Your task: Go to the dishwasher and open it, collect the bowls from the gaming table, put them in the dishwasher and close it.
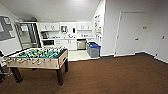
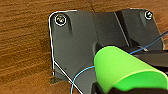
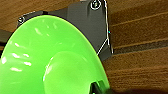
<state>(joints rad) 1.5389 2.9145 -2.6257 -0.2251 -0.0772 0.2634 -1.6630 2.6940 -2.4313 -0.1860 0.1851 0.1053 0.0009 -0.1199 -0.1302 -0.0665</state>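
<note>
Pale floor lies between foosball table, bins and dishwasher; each wrist shows a green bowl, grip unclear.

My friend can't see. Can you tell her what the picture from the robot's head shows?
A table-football table with a green field and pale wooden sides stands on brown carpet. Behind it, a white kitchenette holds a stainless-steel dishwasher, with grey bins, one with a blue lid, beside it.
</note>
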